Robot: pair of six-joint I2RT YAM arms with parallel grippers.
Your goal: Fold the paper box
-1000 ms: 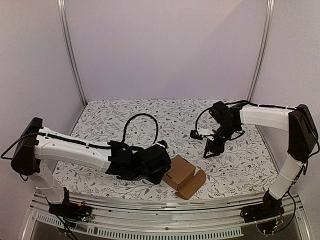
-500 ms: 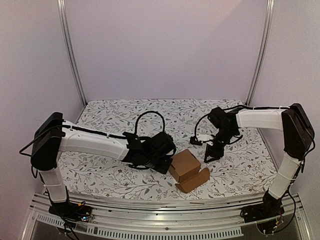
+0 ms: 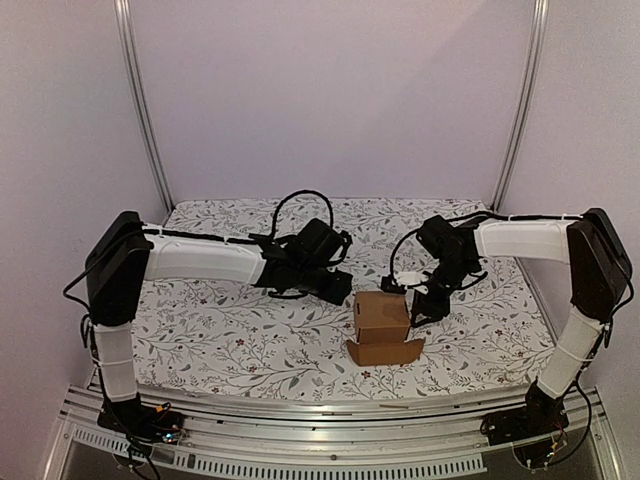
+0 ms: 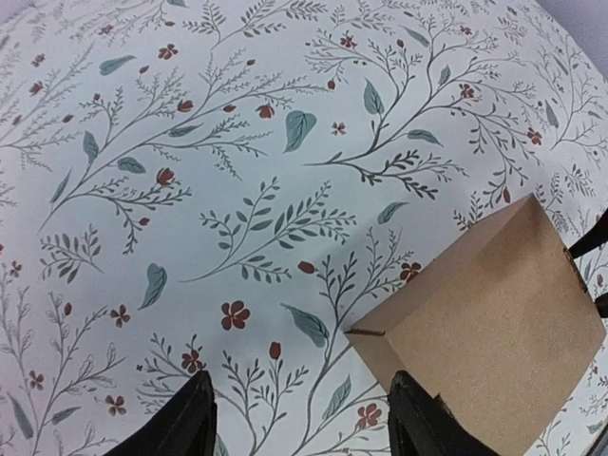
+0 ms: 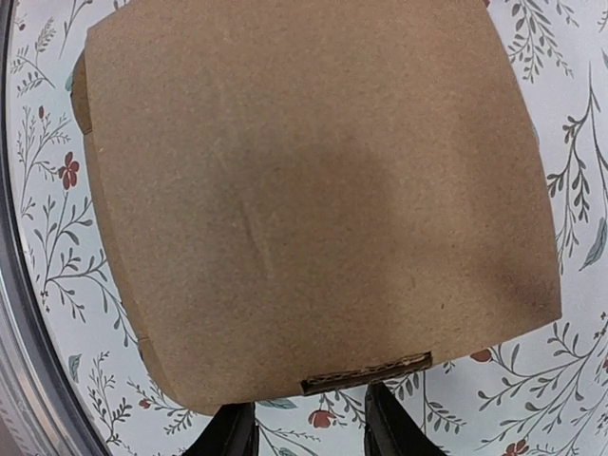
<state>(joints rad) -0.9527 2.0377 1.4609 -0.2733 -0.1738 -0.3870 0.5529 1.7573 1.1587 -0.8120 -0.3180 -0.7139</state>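
Observation:
The paper box (image 3: 382, 316) is a small brown carton standing on the floral cloth, with one flap (image 3: 386, 352) lying open toward the front. My left gripper (image 3: 343, 288) hovers just left of it, open, with only cloth between its fingers. In the left wrist view the paper box (image 4: 494, 332) sits beside the right finger (image 4: 415, 423), and the left gripper (image 4: 302, 426) stands wide. My right gripper (image 3: 420, 310) is at the box's right side. In the right wrist view the paper box (image 5: 304, 190) fills the frame just beyond the right gripper (image 5: 309, 435), whose jaws stand apart and hold nothing.
The floral cloth (image 3: 220, 330) covers the whole table. A metal rail (image 3: 330, 440) runs along the near edge, and frame posts (image 3: 145, 110) rise at the back corners. The left arm's cable (image 3: 290, 205) loops above its wrist.
The left arm swung back and to the right, and its jaws widened. The box slid right and turned, so that its open flap faces the front. The right gripper stayed almost in place.

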